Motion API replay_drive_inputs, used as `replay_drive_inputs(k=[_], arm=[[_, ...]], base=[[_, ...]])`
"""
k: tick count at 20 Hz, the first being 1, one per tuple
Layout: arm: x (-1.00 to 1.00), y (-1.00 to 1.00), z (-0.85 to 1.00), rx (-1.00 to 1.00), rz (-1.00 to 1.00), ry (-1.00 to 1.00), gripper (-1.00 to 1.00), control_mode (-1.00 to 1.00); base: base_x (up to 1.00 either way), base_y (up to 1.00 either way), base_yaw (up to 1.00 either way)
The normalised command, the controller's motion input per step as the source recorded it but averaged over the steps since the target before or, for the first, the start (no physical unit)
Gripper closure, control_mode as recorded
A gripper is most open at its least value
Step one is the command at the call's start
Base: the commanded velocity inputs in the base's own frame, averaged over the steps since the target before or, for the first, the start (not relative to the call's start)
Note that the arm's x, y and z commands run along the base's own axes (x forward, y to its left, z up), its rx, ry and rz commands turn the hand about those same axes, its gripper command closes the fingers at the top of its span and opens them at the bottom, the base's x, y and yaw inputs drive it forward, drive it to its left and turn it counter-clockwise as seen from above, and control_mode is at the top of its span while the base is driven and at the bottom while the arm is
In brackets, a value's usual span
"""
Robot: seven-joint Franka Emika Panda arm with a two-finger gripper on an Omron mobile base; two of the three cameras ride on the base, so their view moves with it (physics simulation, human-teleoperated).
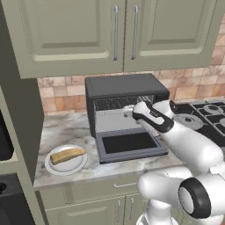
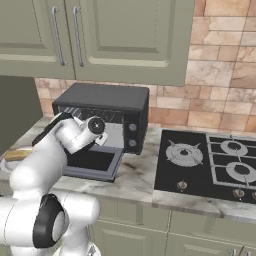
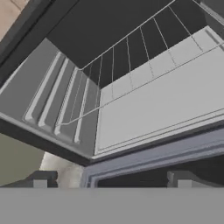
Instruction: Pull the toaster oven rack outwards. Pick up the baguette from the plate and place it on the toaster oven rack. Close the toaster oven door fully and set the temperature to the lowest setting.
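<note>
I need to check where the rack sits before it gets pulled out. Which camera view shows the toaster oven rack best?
The hand view: the toaster oven rack spreads across it, wires distinct, sitting inside the cavity. The left base view shows it as a faint grid behind the arm; the right base view shows a thin sliver under the oven's top.

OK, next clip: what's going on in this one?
The robot arm has its open gripper at the mouth of the toaster oven, whose door is folded down flat. The rack sits inside the cavity, not yet pulled out. The baguette lies on the plate to the oven's left.
</note>
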Motion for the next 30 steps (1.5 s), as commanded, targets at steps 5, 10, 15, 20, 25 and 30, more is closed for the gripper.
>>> replay_drive_inputs(k=[5, 10, 15, 20, 25, 30], arm=[[0.83, 0.07, -0.18, 0.00, -0.07, -0.06, -1.00, -1.00], [0.34, 0.00, 0.00, 0.00, -0.03, 0.00, -1.00, -1.00], [0.10, 0.00, 0.00, 0.00, -0.02, 0.00, -1.00, -1.00], [0.01, 0.00, 0.22, 0.02, 0.00, 0.01, -1.00, -1.00], [0.00, 0.00, 0.37, 0.03, 0.00, 0.10, -1.00, -1.00], [-0.12, 0.00, 0.41, 0.05, 0.00, 0.07, -1.00, -1.00]], base=[[0.00, 0.00, 0.00], [0.00, 0.00, 0.00], [0.00, 0.00, 0.00], [0.00, 0.00, 0.00], [0.00, 0.00, 0.00], [0.00, 0.00, 0.00]])
